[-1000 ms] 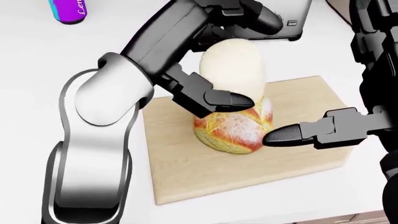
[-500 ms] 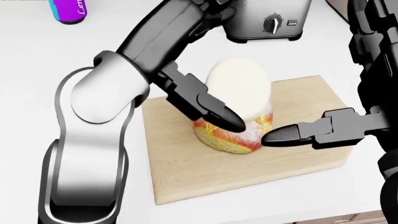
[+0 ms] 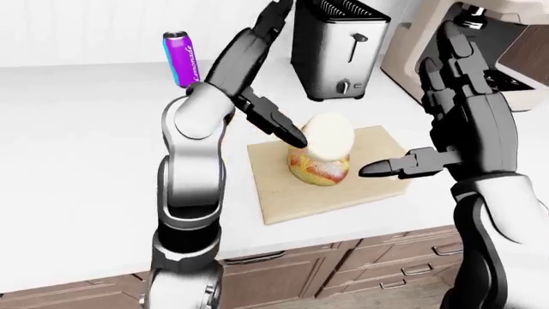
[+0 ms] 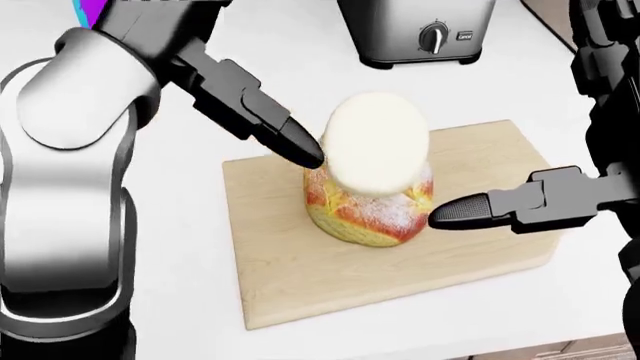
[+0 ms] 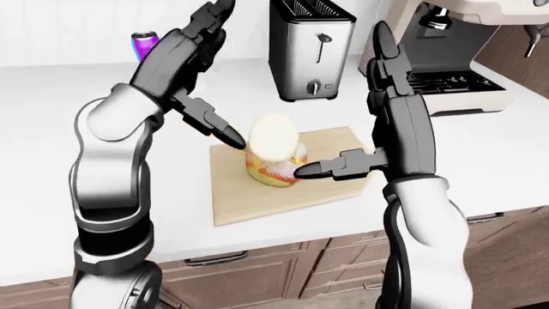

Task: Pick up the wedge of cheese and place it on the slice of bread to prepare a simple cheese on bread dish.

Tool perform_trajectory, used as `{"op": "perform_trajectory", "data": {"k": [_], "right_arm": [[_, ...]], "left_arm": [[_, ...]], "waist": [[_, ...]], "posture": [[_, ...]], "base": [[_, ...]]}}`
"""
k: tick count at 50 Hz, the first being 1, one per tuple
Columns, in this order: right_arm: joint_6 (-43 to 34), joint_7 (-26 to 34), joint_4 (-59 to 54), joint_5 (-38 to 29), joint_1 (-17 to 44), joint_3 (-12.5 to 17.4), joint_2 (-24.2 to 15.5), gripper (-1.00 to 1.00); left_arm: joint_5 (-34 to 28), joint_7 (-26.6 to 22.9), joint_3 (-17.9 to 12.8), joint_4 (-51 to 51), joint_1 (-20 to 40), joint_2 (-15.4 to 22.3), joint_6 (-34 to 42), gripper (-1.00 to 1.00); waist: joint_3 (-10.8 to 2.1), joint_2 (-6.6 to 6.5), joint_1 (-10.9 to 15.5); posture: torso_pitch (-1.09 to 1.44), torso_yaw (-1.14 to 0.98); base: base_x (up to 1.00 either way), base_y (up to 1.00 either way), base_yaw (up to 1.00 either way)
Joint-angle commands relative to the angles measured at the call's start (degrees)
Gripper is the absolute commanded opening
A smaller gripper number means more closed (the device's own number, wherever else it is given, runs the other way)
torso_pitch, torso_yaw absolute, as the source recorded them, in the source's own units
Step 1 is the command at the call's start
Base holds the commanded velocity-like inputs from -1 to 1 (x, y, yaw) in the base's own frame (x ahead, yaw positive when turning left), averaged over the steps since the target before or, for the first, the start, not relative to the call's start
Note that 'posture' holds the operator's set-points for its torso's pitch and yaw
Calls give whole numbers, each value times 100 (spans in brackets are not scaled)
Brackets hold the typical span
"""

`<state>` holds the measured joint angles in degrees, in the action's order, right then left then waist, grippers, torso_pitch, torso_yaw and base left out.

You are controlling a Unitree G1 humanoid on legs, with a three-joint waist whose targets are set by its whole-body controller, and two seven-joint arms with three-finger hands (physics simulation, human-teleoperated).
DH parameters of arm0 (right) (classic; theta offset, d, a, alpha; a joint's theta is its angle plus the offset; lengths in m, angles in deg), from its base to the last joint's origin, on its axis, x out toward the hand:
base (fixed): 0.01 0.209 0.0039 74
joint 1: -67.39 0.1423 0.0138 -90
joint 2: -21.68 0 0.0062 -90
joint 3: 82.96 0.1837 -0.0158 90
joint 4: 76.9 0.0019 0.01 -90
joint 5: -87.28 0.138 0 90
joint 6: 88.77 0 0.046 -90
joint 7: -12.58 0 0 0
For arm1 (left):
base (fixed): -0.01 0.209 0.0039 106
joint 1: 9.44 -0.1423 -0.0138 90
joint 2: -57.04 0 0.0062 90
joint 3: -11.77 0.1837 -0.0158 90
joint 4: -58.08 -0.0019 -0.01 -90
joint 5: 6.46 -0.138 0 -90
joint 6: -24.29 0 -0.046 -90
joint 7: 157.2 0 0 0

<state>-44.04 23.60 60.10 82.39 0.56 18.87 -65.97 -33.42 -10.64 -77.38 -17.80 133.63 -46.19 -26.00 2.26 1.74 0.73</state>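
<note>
Pale rounded cheese [image 4: 376, 144] atop crusty bread [image 4: 368, 209]

A pale, rounded cheese piece [image 4: 376, 144] sits tilted on top of a golden, flour-dusted chunk of crusty bread [image 4: 366, 212], which stands on a light wooden cutting board [image 4: 290, 277] on the white desk [image 4: 200, 247]. The left hand [image 4: 250, 112] reaches in from the upper left, a black finger tip touching the cheese's left edge. The right hand [image 4: 520, 204] comes from the right, one finger beside the bread. A steel appliance [image 4: 415, 30] with a dial stands at top.
</note>
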Motion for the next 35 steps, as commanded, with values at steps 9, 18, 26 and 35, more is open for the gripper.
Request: {"op": "perform_trajectory", "data": {"k": [9, 18, 26, 35], "right_arm": [[-305, 48, 421, 137, 308, 370, -349, 100], [-980, 104, 825, 414, 547, 819, -804, 100], [-1657, 210, 1192, 738, 744, 1343, -1411, 100], [-2075, 120, 1300, 1250, 928, 1887, -1871, 100]], "left_arm": [[583, 354, -348, 211, 239, 656, 124, 100], [1107, 980, -724, 420, 115, 1112, 222, 100], [1596, 1249, -1021, 604, -181, 1666, 334, 100], [1983, 1587, -1271, 318, -164, 2124, 232, 100]], "waist": [[-124, -3, 11], [-95, -16, 3], [-77, -35, 2], [-47, -31, 11]], "posture": [[0, 0], [0, 0], [0, 0], [0, 0]], "base": [[0, 0, 0], [0, 0, 0], [0, 0, 0], [0, 0, 0]]}}
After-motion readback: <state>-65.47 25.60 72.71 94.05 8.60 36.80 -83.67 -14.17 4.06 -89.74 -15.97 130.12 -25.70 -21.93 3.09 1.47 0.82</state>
